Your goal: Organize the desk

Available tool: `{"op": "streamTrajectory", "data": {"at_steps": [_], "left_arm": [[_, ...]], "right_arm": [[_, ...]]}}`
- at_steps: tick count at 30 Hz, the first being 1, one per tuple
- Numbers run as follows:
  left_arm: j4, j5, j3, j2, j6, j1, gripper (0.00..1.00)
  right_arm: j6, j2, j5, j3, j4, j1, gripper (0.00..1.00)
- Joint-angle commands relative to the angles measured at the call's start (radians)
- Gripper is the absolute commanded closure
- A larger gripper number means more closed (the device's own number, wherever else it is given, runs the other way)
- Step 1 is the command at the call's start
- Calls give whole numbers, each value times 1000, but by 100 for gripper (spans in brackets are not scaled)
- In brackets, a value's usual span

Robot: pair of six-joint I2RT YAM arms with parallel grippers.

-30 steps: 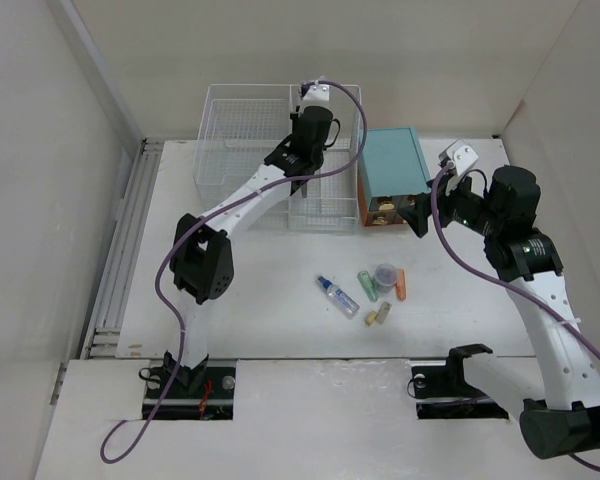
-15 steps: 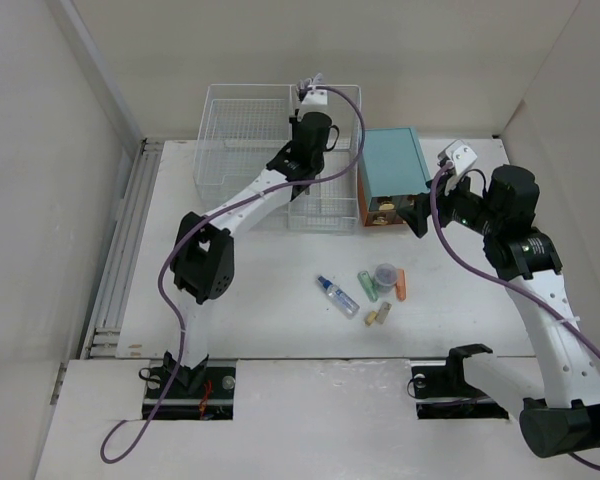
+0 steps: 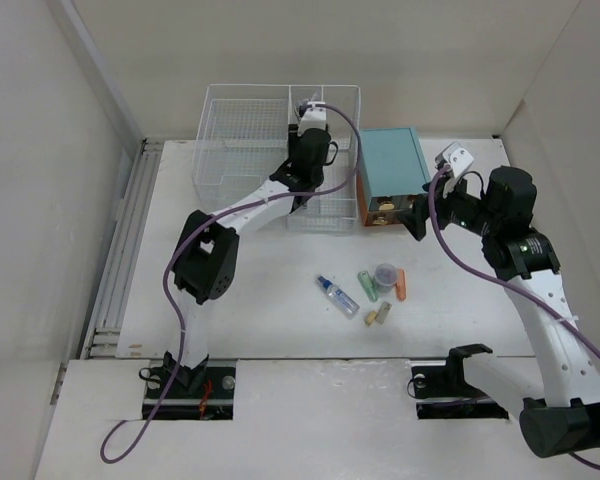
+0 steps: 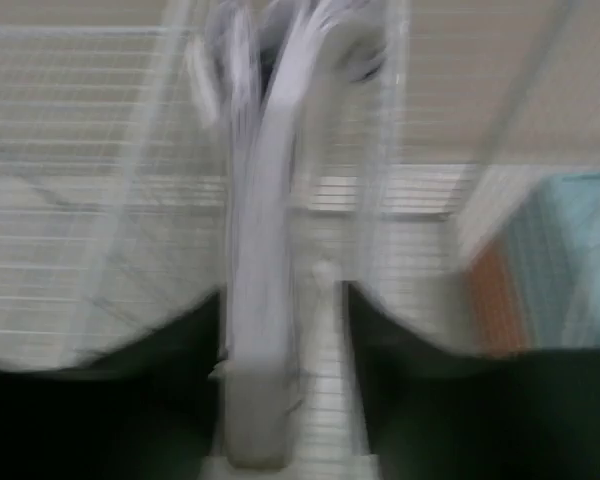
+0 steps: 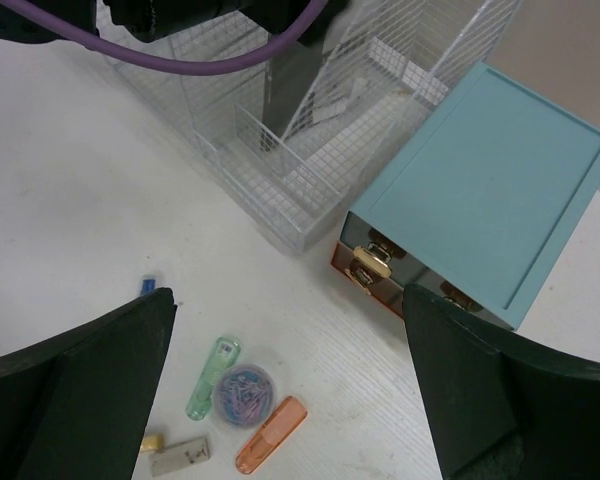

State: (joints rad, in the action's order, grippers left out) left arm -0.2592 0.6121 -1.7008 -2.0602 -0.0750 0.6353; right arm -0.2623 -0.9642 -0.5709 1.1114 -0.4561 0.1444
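Observation:
The desk (image 3: 270, 290) is a wide white tabletop. My left gripper (image 3: 305, 142) reaches down into the narrow middle compartment at the back of the white wire basket (image 3: 242, 130). In the blurred left wrist view its fingers (image 4: 283, 330) stand apart. A long white object (image 4: 265, 300) stands between them against the left finger, with a gap to the right finger. My right gripper (image 3: 417, 213) hangs wide open and empty over the desk in front of the teal drawer box (image 3: 392, 160); in its own view the fingers (image 5: 288, 300) frame small items on the desk.
Small items lie mid-desk: a blue-capped spray bottle (image 3: 337, 297), a green highlighter (image 5: 212, 378), a round tub of paper clips (image 5: 243, 393), an orange highlighter (image 5: 271, 434) and a grey eraser (image 5: 180, 455). The teal box (image 5: 490, 170) stands beside the basket (image 5: 280, 190).
My left gripper has sunk lower into the basket compartment and its jaws have parted from the white object. The right arm has not moved.

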Motion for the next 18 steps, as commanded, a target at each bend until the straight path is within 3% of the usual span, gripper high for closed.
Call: {"op": "streamTrajectory", "data": {"at_steps": [1,6,11,12,13,14,15,16,17,18], "left_arm": [[-152,26,4,136,9,1,31],[-152,26,26,176,9,-8,15],[-163,2,26,253,18,13,16],[-163,2,26,265,29,23,19],[-163,2,17,278,41,33,29],[-163,2,16,307,41,47,56],[-163,2,16,325,56,75,73],[-163,27,16,343,57,90,88],[-140,28,26,362,57,101,100],[-105,37,44,411,37,112,100]], "right_arm": [[-6,5,-21,4,48,-3,0],[-6,-4,-32,4,39,-3,0],[-15,-4,-32,4,39,-3,0],[-15,-4,-32,4,39,-3,0],[-15,-4,-18,4,39,-3,0],[-15,-4,0,4,39,-3,11],[-15,-16,11,-7,49,-3,24],[-5,-28,37,-7,50,-3,46],[6,-28,54,-16,66,-3,81],[32,-42,69,-16,77,-3,95]]}}
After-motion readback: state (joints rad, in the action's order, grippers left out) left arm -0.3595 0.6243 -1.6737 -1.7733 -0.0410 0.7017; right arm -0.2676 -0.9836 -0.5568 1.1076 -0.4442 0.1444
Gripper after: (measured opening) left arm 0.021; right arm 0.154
